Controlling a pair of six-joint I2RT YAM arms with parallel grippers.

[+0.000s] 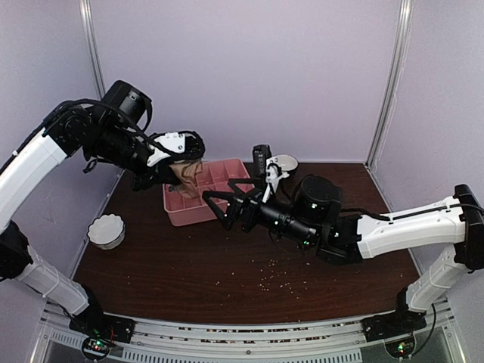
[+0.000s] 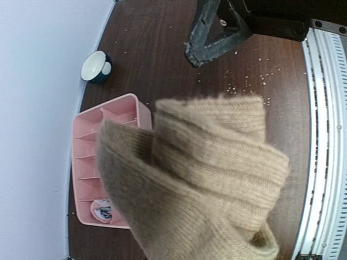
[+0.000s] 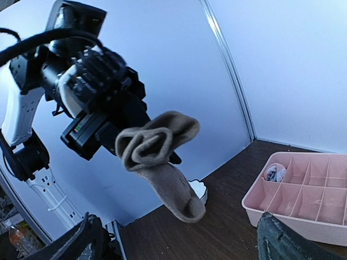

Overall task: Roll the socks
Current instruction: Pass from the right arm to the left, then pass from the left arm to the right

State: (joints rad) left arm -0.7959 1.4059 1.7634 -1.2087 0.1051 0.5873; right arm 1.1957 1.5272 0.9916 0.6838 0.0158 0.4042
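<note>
Your left gripper [image 1: 178,160] had its jaws clamped on the tan sock [image 3: 162,157]. The sock hung folded in the air by the left end of the pink tray [image 1: 215,170], off the counter [image 1: 189,265]. Your right gripper [image 1: 218,189] sat high at the tray's front with its jaws spread wide, holding nothing. The pink sock [image 3: 275,173] lay bundled in a corner compartment of the tray. A white bowl [image 1: 106,231] stood near the counter's left edge.
</note>
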